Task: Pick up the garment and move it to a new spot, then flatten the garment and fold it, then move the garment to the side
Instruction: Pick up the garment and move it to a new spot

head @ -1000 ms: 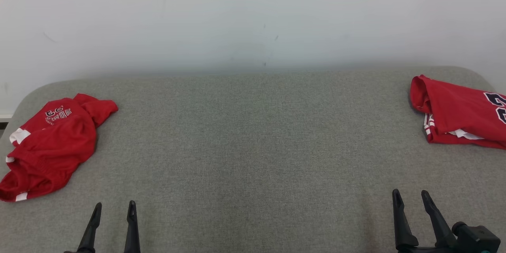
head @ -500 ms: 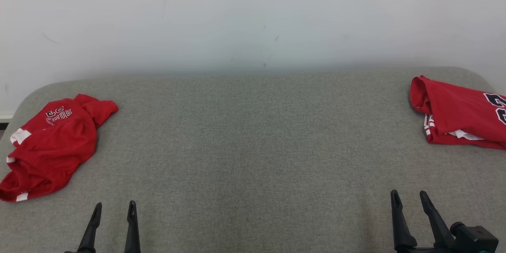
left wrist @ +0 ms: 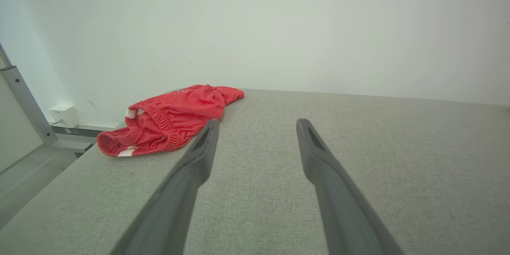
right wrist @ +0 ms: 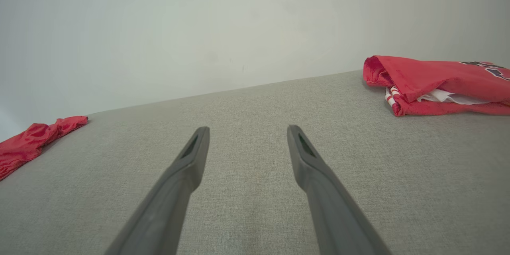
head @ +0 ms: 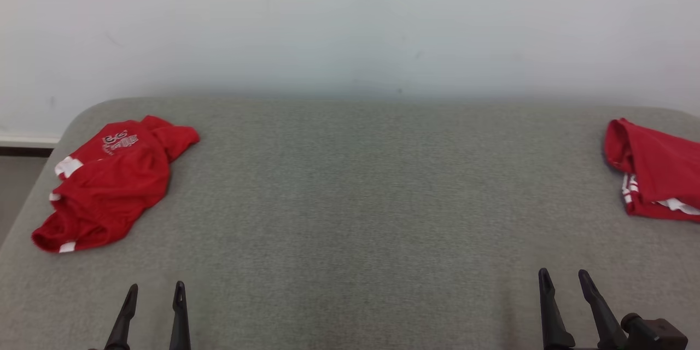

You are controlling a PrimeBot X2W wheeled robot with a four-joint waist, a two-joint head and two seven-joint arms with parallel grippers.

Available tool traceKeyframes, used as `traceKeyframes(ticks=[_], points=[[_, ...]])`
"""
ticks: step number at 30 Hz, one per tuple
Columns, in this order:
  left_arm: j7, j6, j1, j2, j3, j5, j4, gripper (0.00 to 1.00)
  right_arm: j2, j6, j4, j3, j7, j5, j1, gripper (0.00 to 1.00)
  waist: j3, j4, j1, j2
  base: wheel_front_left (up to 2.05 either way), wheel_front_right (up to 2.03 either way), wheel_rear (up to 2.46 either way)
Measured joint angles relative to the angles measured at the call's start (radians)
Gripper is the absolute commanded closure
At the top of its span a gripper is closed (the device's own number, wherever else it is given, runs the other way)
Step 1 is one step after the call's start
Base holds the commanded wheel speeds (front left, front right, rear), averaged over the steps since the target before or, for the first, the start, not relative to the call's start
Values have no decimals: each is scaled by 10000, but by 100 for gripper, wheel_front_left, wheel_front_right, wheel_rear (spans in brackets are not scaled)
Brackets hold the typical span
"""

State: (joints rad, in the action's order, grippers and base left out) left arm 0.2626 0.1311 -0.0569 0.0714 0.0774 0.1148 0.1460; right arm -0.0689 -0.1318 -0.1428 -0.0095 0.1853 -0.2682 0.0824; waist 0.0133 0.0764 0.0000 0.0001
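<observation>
- Two red garments lie on a grey fabric-covered table [head: 355,186], well apart, one toward each end.
- The crumpled red garment [head: 109,186] sits near the table's far left corner, close to the left edge. It is bunched in loose folds, with white trim at its hems and a small dark and white print on the part nearest the wall. An elastic waistband shows along its near side in the left wrist view.
- The folded red garment [head: 656,169] rests near the far right corner, lying flat in layers. White striped trim and a strip of white fabric peek out along its near edge, and its right part runs out of the head view.
- The left gripper [head: 156,287] hovers over the table's near edge toward the left end. Its two dark fingers stand apart with nothing between them.
- The right gripper [head: 563,274] hovers over the near edge toward the right end, its fingers likewise spread and holding nothing.
- Neither gripper touches either garment; a broad stretch of bare grey fabric lies between them.
- A plain pale wall [head: 350,22] rises behind the table's far edge.
</observation>
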Motion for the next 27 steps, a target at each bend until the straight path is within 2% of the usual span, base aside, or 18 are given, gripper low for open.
traceKeyframes(ticks=[27], points=[[0, -165, 12, 134, 426, 79, 146, 0, 140, 0, -107, 196, 58, 17, -58, 0, -103, 3592, 0, 0, 0, 0, 0]])
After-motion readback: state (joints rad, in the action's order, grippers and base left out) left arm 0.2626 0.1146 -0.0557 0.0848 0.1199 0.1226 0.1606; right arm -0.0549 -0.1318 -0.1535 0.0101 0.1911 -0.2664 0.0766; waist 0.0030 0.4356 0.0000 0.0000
